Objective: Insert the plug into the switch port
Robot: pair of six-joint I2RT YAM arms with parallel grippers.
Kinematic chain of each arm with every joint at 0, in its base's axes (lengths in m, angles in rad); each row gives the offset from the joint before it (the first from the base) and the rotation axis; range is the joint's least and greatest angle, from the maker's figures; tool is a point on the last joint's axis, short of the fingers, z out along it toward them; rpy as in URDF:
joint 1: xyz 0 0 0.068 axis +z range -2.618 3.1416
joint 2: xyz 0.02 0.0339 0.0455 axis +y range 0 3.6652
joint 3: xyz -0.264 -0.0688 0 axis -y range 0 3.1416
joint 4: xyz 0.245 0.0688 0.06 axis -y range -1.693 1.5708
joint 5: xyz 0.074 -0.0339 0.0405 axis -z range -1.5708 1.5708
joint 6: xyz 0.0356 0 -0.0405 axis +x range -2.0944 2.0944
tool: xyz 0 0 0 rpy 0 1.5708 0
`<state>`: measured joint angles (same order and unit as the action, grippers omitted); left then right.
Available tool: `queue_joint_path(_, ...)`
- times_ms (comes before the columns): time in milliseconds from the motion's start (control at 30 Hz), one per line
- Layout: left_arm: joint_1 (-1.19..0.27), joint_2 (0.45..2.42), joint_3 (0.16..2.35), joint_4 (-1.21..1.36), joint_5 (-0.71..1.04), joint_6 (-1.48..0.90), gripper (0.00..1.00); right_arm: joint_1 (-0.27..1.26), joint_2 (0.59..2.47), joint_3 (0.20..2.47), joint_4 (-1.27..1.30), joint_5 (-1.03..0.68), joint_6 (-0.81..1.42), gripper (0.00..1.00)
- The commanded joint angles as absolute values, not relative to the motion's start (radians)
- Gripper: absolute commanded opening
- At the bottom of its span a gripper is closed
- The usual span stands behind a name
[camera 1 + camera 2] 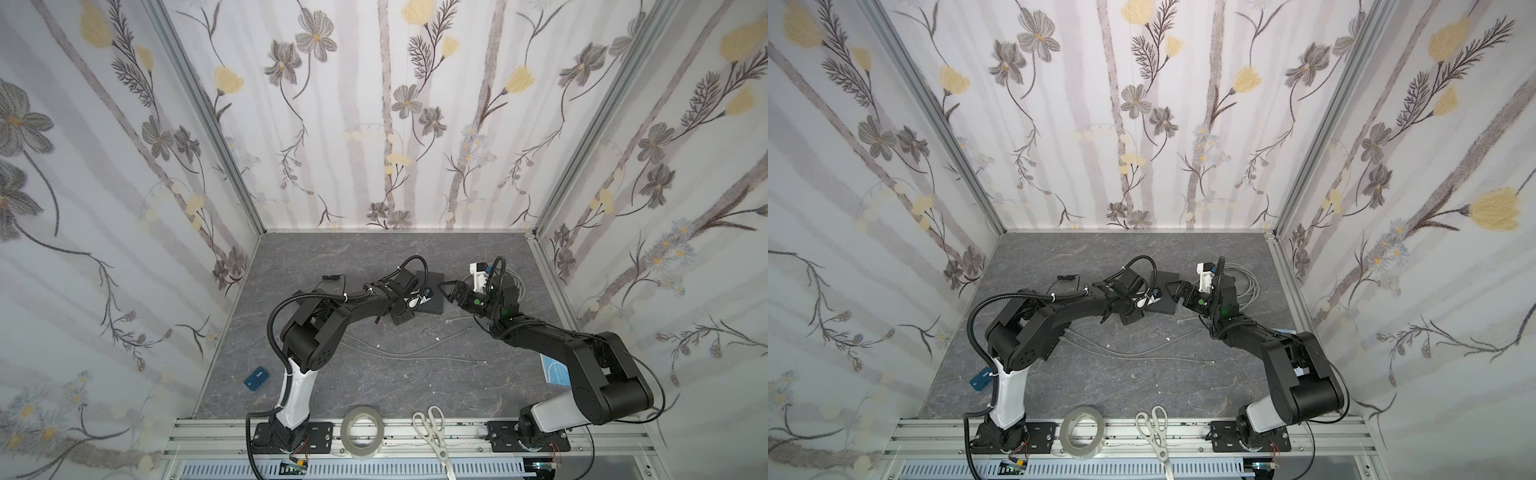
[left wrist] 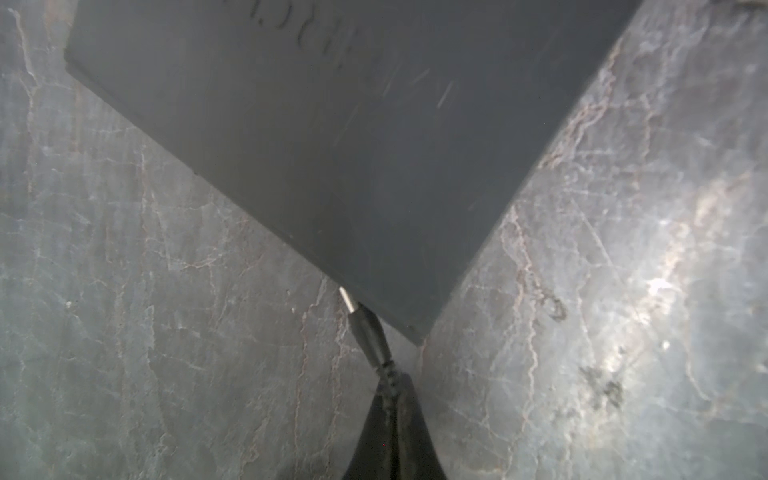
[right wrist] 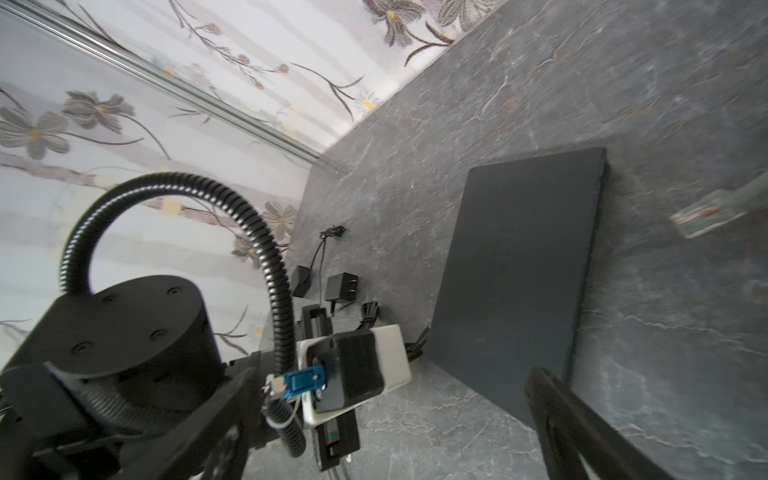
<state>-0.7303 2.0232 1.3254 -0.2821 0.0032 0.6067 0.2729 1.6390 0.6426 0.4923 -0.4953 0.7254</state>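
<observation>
nearest, on the front rail: a roll of pale tape (image 1: 362,432) and white-handled scissors (image 1: 432,432), both well clear of the work. further in, loose grey cables (image 1: 415,355) lie across the grey marble-pattern tabletop (image 1: 374,386).

left gripper (image 2: 392,390): jaws together, clamped on the ribbed neck of the black barrel plug (image 2: 368,332). the plug is slim and round, and its short bare metal tip (image 2: 346,298) sits right at the side edge of the flat dark grey rectangular switch box (image 2: 353,145), close to one corner. tip is not seated. the port itself is hidden under the box's top edge in the left wrist view, so alignment cannot be confirmed.

right gripper (image 1: 448,291): jaws apart, holding nothing, just beside the switch's opposite side. cannot tell whether it touches the box.

risks, as judged:
- plug looks tilted to the box edge rather than square-on. pushing from here could skate the tip along the wall instead of into the port.
- grip is back on the flexible neck, so the plug may pivot or buckle under load.
- the box lies free on a smooth surface. if unbraced it may slide away.

beyond the switch: a black power adapter (image 3: 343,286) and thin black cord on the tabletop.
</observation>
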Motion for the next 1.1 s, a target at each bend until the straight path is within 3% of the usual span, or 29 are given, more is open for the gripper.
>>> queue_joint_path(0,-0.730,1.986,1.295,-0.219,0.052,0.656,0.00,0.249,1.638,0.701,0.206,-0.371,0.582,0.93)
queue_joint_path(133,-0.732,1.949,1.233,-0.173,0.096,0.705,0.00,0.218,1.684,0.781,0.156,-0.389,0.531,0.34)
queue_joint_path(167,-0.731,1.945,1.232,-0.174,0.092,0.715,0.00,0.218,1.705,0.808,0.129,-0.376,0.507,0.28)
queue_joint_path(433,-0.700,1.985,1.310,-0.318,-0.055,0.862,0.00,0.233,1.815,0.936,0.029,-0.356,0.433,0.27)
queue_joint_path(633,-0.623,1.967,1.294,-0.265,0.065,0.892,0.00,0.235,1.860,0.962,0.014,-0.353,0.432,0.26)
queue_joint_path(1067,-0.674,2.034,1.357,-0.368,0.045,0.973,0.00,0.265,1.921,1.019,-0.032,-0.321,0.431,0.25)
